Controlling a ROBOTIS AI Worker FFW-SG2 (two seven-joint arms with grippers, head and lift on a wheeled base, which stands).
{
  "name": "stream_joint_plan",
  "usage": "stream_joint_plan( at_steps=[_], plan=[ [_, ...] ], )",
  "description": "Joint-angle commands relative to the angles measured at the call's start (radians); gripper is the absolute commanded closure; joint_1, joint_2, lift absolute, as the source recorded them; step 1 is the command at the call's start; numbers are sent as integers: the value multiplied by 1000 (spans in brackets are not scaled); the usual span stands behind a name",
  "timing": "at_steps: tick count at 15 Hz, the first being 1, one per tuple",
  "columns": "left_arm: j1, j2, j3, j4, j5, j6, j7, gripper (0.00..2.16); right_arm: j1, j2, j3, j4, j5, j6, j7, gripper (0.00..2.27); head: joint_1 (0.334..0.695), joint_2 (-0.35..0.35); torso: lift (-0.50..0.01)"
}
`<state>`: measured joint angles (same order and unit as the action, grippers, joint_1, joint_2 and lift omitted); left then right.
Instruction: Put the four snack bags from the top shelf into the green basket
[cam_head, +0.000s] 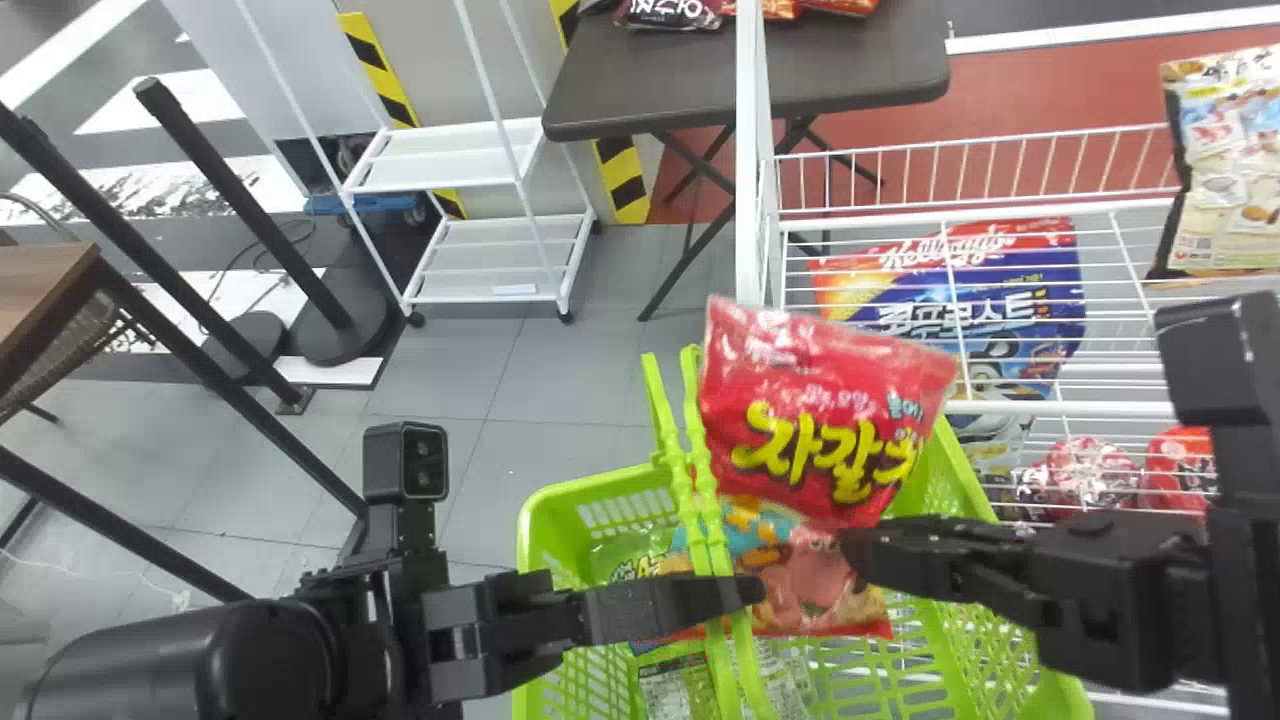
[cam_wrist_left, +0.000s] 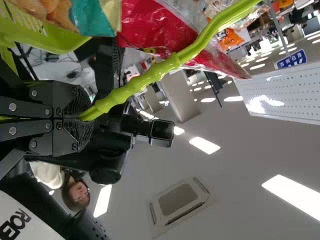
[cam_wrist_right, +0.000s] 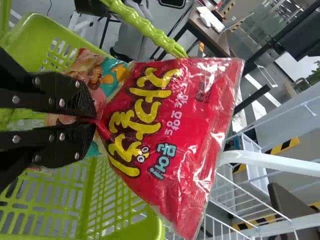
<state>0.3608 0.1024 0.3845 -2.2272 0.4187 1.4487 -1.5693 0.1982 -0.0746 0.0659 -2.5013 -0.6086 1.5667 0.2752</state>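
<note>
snugly closed, right claw (cam_head: 853, 555) grips red bag (cam_head: 820, 410) and left claw (cam_head: 750, 591) green basket handle (cam_wrist_left: 150, 77).

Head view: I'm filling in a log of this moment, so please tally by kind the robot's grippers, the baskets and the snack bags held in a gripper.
Grippers: 2 (left gripper, right gripper)
Baskets: 1 (green basket)
Held snack bags: 1 (red bag)
Total: 4

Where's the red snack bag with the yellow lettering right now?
The red snack bag is in the head view, right of centre, held by the right gripper over the green basket, beside its handles.
</note>
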Motion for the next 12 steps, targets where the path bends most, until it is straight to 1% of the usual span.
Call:
stream_joint_plan(
  at_steps=[1, 2, 3, 6, 7, 8, 9, 10, 11, 12],
  plan=[
    [-3, 0, -6, 0, 0, 2, -11, 2148, -31, -1, -41, -1, -37, 5, 6, 16, 695, 273, -3],
    [-5, 0, -10, 0, -1, 2, -11, 2148, -52, -1, -78, 4, -100, 5, 6, 63, 695, 252, -3],
    [-5, 0, -12, 0, -1, 2, -11, 2148, -59, -1, -90, 15, -131, 5, 7, 66, 695, 245, -3],
    [-6, 2, -10, 1, -1, 2, -11, 2148, -52, -1, -121, 18, -158, 5, 15, 66, 695, 233, -3],
    [-6, 3, -7, 3, -1, 2, -11, 2148, -49, -1, -155, 18, -157, 5, 18, 66, 695, 232, -3],
    [-5, 5, -6, 4, 0, 5, -11, 2148, -49, -1, -198, 19, -146, 5, 18, 66, 695, 224, -3],
    [-3, 7, -4, 3, 2, 5, -11, 2148, -52, -1, -228, 42, -109, 5, 16, 66, 695, 210, -3],
    [-2, 8, -4, 4, 5, 5, -11, 2148, -62, -2, -247, 90, -37, -82, 16, 66, 695, 190, -3],
    [-2, 8, -1, 9, 9, 2, -11, 2148, -83, -2, -265, 156, 24, -211, 16, 66, 695, 157, -3],
    [-2, 8, 4, 18, 26, 2, -11, 2148, -114, -4, -281, 223, 70, -282, 16, 66, 695, 118, -3]
  ],
)
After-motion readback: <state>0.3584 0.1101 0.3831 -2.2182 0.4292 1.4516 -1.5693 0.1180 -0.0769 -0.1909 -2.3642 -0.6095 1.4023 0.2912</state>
